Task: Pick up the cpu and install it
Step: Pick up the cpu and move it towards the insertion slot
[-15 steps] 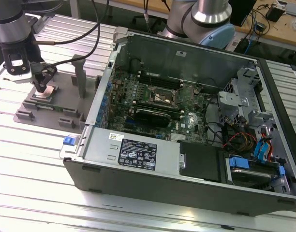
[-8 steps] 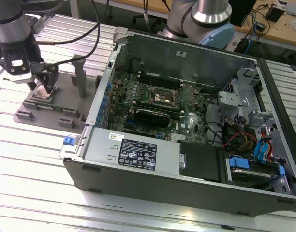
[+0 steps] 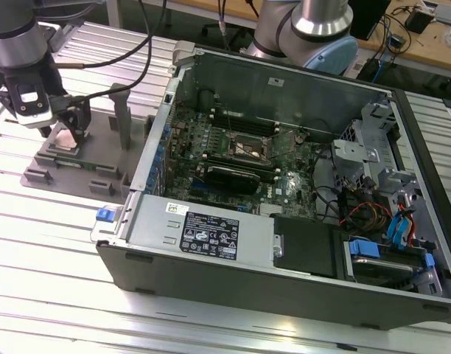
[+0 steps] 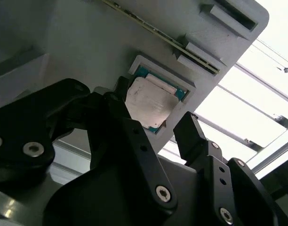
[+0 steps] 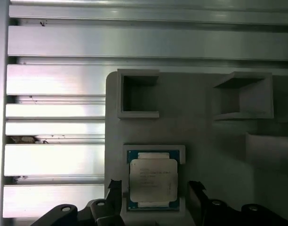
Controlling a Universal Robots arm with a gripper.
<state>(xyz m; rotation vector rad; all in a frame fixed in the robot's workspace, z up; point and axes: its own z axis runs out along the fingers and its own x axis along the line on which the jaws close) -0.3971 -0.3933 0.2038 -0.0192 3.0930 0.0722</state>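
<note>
cpu (image 5: 152, 181) in gray tray (image 5: 205, 136) pocket | gripper (image 5: 156, 187) fingers spread astride it, seemingly clear | judged light, stiff, fragile: pinch opposite edges

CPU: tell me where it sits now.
The cpu lies in a recess of the grey tray at the exterior view's left, outside the case, with the open gripper straddling it.

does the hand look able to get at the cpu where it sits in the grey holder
Probably yes. The hand hangs right over the cpu with its fingers open on either side, and nothing covers it. The pocket rim of the grey holder looks like the only tight spot.
</note>
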